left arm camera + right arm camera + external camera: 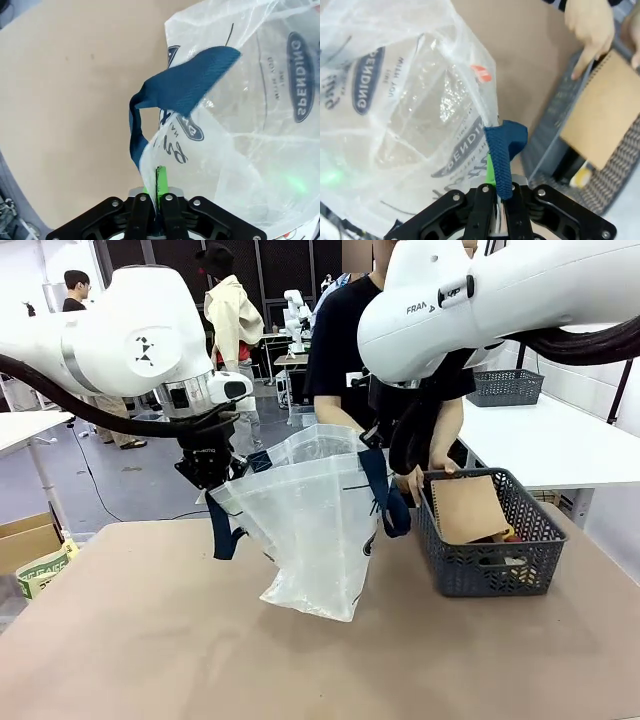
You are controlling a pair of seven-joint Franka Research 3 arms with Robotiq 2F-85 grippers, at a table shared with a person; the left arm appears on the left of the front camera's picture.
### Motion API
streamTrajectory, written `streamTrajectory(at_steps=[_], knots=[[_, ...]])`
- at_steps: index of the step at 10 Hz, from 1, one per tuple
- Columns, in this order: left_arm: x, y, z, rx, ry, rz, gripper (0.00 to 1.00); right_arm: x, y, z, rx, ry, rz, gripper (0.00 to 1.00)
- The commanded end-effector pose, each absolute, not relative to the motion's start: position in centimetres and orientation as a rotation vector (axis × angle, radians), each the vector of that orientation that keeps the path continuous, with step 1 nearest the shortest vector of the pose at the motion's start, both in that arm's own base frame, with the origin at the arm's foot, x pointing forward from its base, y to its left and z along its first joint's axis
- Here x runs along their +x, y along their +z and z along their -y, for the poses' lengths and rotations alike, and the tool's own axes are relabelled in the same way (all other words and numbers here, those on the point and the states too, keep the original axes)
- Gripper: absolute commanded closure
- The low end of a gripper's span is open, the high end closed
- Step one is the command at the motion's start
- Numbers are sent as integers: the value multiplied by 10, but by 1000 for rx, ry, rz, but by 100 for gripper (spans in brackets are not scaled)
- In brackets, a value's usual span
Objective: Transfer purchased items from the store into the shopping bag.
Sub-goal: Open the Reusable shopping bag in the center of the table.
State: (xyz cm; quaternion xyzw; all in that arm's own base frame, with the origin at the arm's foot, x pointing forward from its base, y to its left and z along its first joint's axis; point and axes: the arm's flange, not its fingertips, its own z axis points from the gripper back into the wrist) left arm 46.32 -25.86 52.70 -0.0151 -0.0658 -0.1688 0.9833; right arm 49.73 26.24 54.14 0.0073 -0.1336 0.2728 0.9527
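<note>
- The shopping bag hangs open above the table, stretched between the two grippers. Its lower corner seems to rest on the tabletop.
- To do this step well, I judge the arms should hold the bag's mouth wide and level, with both rims at equal height. The tension should be enough for a clear opening, but not so much that the thin plastic slips from the pads.
- The left gripper is at the bag's left rim. Its fingers are clenched on the plastic edge just beside the navy strap, with only the film between the green pads.
- The right gripper is at the bag's right rim, fingers pinched tight on the edge where the other strap is attached.
- Right of the bag stands the mesh basket. A brown spiral notebook leans inside it, not yet in the bag, and the person's hand is at the basket's rim.
</note>
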Motion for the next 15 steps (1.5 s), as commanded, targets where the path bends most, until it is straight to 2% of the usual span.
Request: streamTrajectory(at_steps=[1, 5, 8, 12, 15], knots=[[462, 525, 255, 82, -367, 151, 100, 506, 540, -257, -46, 663, 299, 100], [462, 522, 239, 191, -468, 157, 100, 510, 546, -256, -145, 757, 283, 100], [463, 516, 233, 327, -523, 106, 100, 513, 547, -251, -203, 755, 234, 100], [477, 519, 252, -2, -332, 142, 100, 514, 531, -272, -103, 725, 209, 100], [483, 512, 258, -26, -367, 144, 100, 518, 517, -275, -63, 660, 200, 100]])
